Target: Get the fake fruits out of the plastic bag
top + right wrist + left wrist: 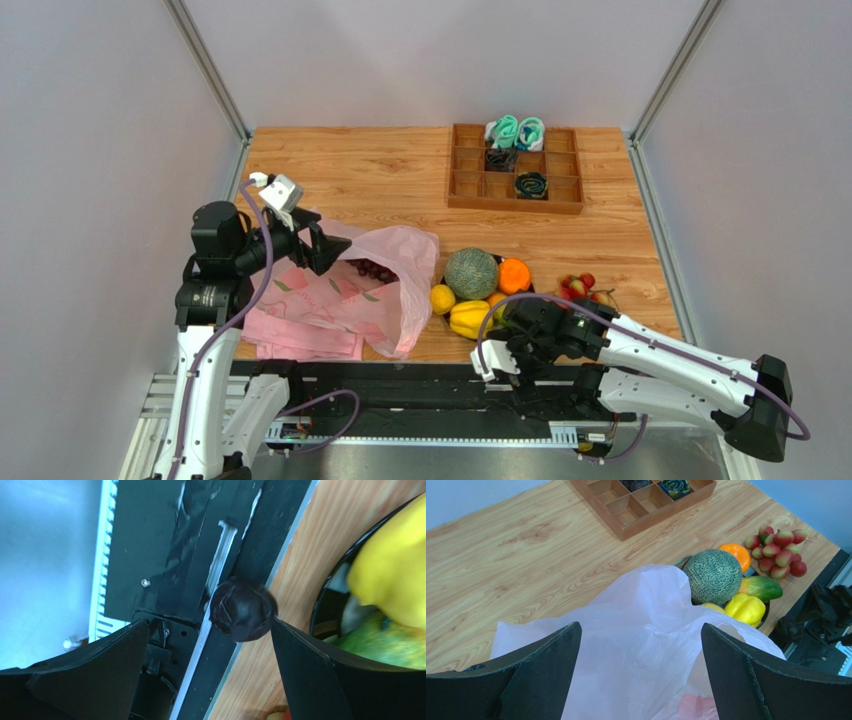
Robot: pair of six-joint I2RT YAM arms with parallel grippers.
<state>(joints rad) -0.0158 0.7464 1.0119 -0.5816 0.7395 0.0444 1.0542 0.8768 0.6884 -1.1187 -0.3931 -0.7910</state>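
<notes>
"How far along is it?"

"The melon (pixel 471 273), orange (pixel 514 275), lemon (pixel 442 298) and berries (pixel 580 287) lie out beside the bag (pixel 340 305). The grapes (pixel 373 270) sit in its mouth, yet to come out."

"And the pincers?"

"The left gripper (pixel 322 247) hangs spread wide over the bag. The right gripper (pixel 497 357) is spread and empty too, by the table's (pixel 380 180) near edge."

Free to pass over bare table (pixel 350 175) beyond plastic bag (pixel 400 285), up to wooden tray (pixel 515 207); blocked near front edge by melon (pixel 471 273), orange (pixel 514 275), lemon (pixel 442 299), red berries (pixel 578 287).

The plastic bag (pixel 641 630) is thin, crinkly and translucent. The melon (pixel 712 576) looks rough and netted, the yellow lobed piece (pixel 746 608) glossy, and the table (pixel 526 555) matt wood-grain.
</notes>
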